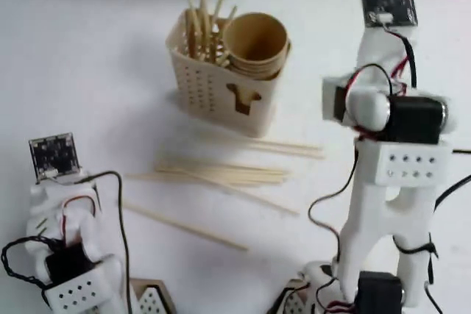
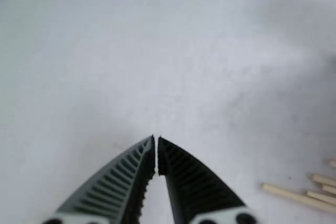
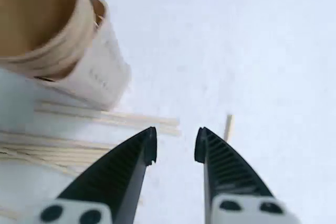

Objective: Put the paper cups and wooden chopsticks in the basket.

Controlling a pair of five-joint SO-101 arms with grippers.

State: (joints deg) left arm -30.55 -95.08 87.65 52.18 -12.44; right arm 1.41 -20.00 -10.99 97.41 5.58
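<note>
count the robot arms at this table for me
2: the left arm sits low in the high view's lower left corner, left of the loose chopsticks; the right arm stands tall to the right of the basket.

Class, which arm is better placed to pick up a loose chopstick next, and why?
Probably the right. The right gripper is open, with loose chopsticks and the basket close ahead. The left gripper is shut over bare table, chopstick ends off at its view's edge.

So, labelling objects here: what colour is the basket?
The basket is cream, best in the high view.
</note>
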